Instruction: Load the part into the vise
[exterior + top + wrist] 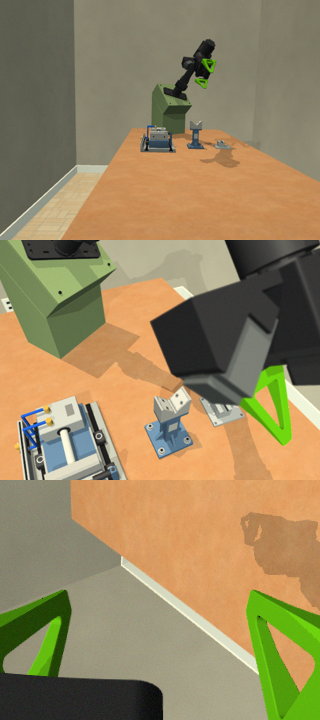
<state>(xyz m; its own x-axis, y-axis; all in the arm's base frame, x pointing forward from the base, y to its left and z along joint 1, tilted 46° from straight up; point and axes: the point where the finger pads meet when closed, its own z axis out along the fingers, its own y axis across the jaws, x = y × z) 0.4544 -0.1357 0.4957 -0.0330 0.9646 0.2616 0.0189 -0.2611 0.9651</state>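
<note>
The grey part (222,409) lies on the infeed plate at the right of the table, its slot facing up; the arm hides part of it in the top view. It also shows in the exterior view (221,143). The vise (69,438) stands at the left front with open jaws and a white cylinder rod (67,446); it shows in the exterior view too (157,142). The V-block (171,404) on its blue stand sits between them. My gripper (206,73) with green fingers is open and empty, high above the table. The wrist view shows both fingers wide apart over the table edge.
The green pedestal (59,296) carrying the arm's base stands at the back left. The table's right edge (194,616) runs under the gripper, with a wall beyond. A wall stands close behind and to the right of the table.
</note>
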